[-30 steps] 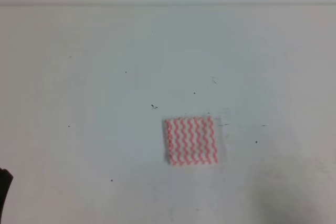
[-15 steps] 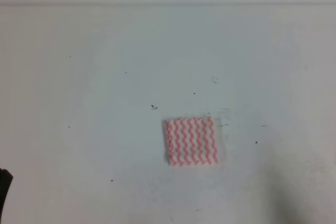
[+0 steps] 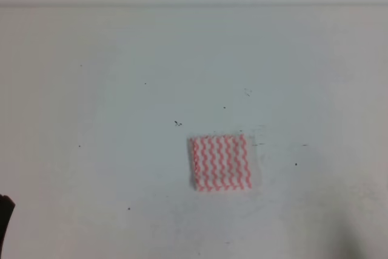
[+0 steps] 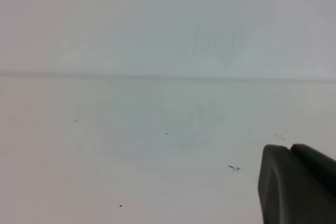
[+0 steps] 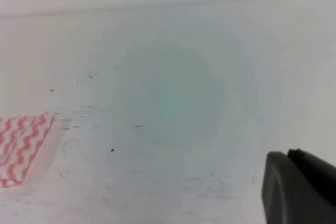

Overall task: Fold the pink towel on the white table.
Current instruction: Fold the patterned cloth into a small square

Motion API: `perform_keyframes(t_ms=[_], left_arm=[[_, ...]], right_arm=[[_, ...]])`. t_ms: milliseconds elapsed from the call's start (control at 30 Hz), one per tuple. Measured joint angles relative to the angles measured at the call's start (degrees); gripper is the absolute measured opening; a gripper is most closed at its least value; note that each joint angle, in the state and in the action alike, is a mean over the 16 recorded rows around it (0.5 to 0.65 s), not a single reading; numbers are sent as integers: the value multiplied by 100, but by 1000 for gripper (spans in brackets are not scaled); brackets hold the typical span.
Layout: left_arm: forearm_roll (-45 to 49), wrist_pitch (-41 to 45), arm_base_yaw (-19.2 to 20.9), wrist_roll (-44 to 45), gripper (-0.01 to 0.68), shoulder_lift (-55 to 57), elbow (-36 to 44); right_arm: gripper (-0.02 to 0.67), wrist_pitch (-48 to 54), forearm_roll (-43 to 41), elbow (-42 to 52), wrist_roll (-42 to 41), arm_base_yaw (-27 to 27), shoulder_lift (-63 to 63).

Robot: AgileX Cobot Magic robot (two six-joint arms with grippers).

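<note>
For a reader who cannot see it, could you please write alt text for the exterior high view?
A small pink towel, white with pink wavy stripes, lies flat and alone on a white table, slightly right of the middle and toward the near edge. Tiny dark specks dot the surface; a dark object just enters at the lower left edge.

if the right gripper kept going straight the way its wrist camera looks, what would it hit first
Probably nothing but the bare white table. The pink wavy-striped towel lies off to the left of that line. Only two dark fingertips show, so depth is uncertain.

light: bright, even | glare: washed-out white | focus: soft, low-contrast
</note>
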Motion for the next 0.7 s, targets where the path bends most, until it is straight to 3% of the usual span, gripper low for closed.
perform_keyframes(t_ms=[700], left_arm=[[0,-22,0,0,-3,0,0]], right_arm=[[-18,104,3,0,26,0,6]])
